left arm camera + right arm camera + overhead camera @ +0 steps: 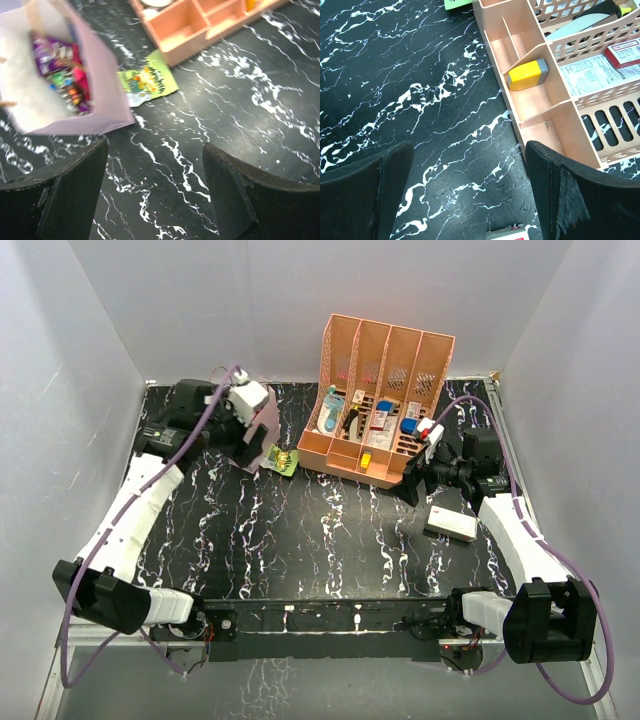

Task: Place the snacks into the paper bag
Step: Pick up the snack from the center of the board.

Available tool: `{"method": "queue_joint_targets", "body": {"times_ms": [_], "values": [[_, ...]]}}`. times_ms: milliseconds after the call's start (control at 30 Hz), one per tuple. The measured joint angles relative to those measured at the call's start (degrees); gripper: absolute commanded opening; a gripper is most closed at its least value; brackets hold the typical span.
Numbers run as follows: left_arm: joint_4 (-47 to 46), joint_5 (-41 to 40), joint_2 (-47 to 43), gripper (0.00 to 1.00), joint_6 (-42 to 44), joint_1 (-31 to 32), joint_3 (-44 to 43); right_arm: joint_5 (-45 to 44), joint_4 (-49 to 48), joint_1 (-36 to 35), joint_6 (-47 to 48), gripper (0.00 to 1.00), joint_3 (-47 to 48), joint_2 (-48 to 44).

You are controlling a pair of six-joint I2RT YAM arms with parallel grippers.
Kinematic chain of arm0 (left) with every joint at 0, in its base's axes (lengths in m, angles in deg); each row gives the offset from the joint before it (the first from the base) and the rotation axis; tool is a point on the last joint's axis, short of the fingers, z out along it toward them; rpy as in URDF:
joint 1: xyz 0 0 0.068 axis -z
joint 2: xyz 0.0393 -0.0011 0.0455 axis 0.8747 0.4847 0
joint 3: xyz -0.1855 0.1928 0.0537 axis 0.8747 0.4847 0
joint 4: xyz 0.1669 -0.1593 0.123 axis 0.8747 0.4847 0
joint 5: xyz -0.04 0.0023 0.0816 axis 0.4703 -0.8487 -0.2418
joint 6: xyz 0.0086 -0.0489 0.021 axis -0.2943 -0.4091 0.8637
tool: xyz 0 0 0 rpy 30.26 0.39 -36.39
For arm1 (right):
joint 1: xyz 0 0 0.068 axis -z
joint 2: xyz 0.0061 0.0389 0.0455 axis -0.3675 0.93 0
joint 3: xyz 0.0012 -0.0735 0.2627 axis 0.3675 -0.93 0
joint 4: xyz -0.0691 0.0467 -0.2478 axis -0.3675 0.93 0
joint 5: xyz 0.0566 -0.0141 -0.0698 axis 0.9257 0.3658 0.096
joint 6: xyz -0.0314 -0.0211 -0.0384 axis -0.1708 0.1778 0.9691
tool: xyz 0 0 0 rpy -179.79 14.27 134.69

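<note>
Tabletop (300,530) of black, white-veined marble pattern is seen under both arms. At the far left, the left gripper (155,192) is held above the table just near of the paper bag (102,80); its two dark fingers (65,197) are spread wide and nothing is caught between them. The pale pink-lilac paper bag is stood upright at the far left of the table, its mouth open. In the left wrist view several snacks (62,70) are seen lying inside it: a purple wrapper (50,52) uppermost, with pink, green and darker packets bunched below. How many are inside cannot be told. One green packet (150,82) is left flat on the table just right of the bag's foot, between the bag and the peach slotted rack (385,400); whether it touches the bag cannot be told.

The rack is placed at the far centre-right, with tools and cartons lodged in its slots. In its low front tray a small yellow and grey object (526,74) is laid aslant in one compartment. The right gripper (470,197) is held well above the table at the rack's near right corner, its fingers (580,192) parted fully and empty. A white rectangular box (451,523) is laid flat on the table nearer than this gripper, apart from the rack.
</note>
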Motion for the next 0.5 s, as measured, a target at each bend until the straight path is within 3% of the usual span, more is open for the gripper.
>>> {"method": "queue_joint_targets", "body": {"times_ms": [233, 500], "values": [[0.66, -2.71, 3.61, 0.75, 7.04, 11.28, 3.48, -0.46, -0.22, 0.00, -0.02, 0.99, 0.00, 0.00], [-1.57, -5.11, 14.53, 0.76, 11.98, 13.05, 3.76, -0.87, -0.39, 0.00, -0.02, 0.98, 0.00, 0.00]]}}
